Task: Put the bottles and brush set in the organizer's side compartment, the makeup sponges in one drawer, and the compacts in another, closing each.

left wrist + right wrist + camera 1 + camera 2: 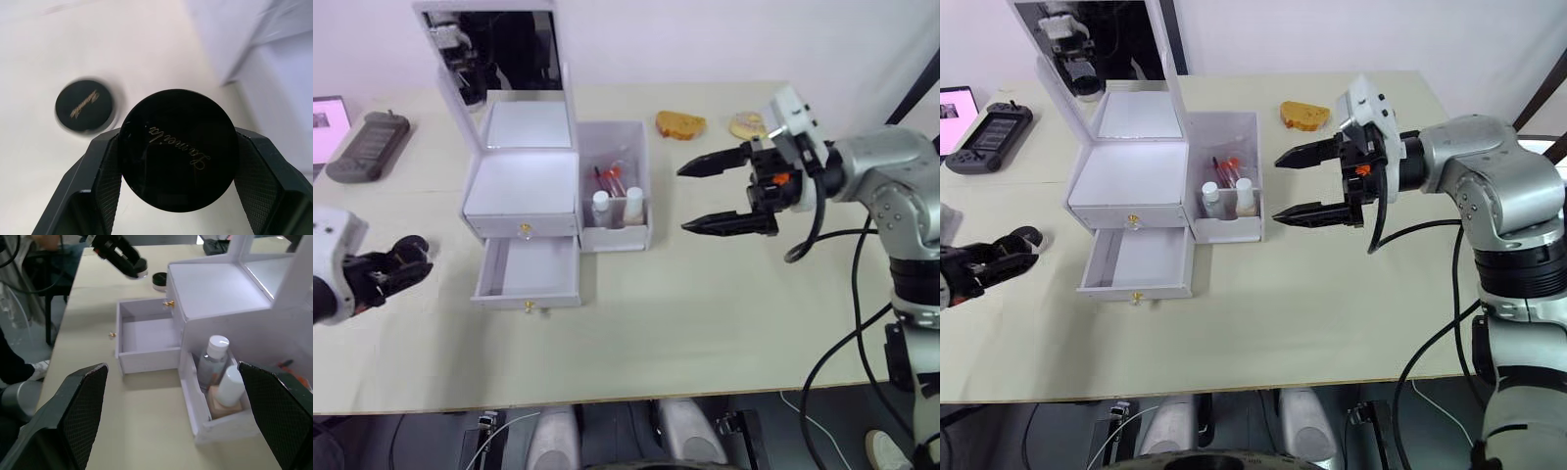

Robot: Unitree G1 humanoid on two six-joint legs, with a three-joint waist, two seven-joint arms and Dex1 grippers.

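Black and round, a compact [178, 149] sits clamped between the left gripper's [403, 264] fingers at the left edge of the frame, left of the organizer [524, 186]. A second compact [84, 104] lies on the surface [705, 304] beside it. The lower drawer [529, 274] stands pulled out and looks empty; the upper drawer is shut. Two bottles [617, 206] already stand in the side compartment at centre. The right gripper [720, 192] hovers right of the organizer, fingers wide apart and holding nothing. Two sponges [680, 124] wait at upper right. The grip is on a smooth curved rim, so the compact could slip or twist out in transit, or clip the drawer's side wall and shove the light organizer.
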